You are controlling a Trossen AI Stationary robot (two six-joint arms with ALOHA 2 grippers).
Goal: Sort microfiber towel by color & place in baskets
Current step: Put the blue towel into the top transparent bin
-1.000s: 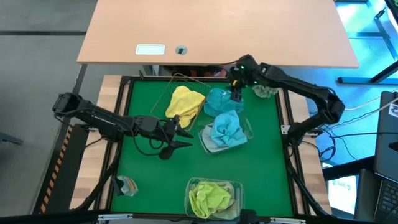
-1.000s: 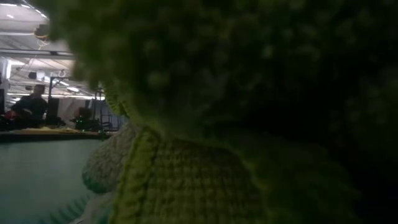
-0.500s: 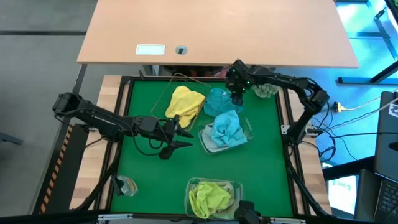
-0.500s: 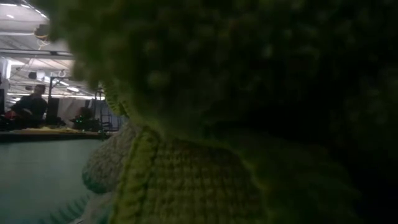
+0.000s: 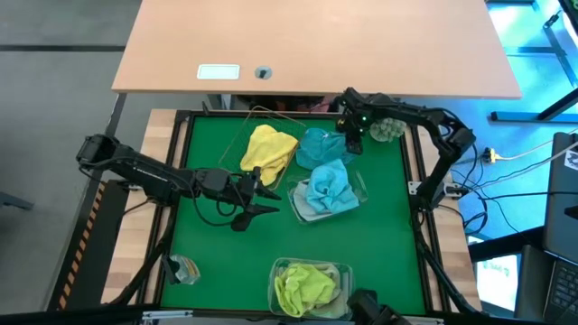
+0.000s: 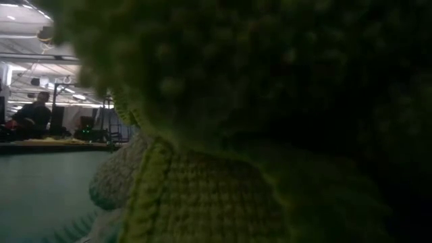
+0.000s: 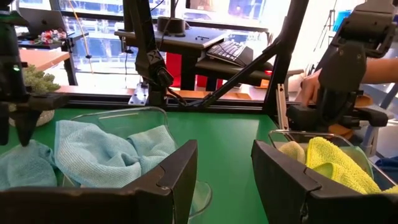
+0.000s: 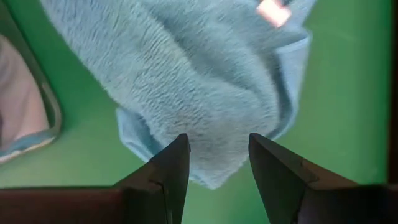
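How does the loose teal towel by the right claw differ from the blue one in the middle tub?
The loose teal towel lies on the green mat, outside any basket; the blue towel sits bunched in the clear middle tub. The loose one looks a darker teal, the tubbed one paler blue. The right claw, open, hangs over the loose towel's edge; no claw is over the tubbed one. Both are soft and crumpled.
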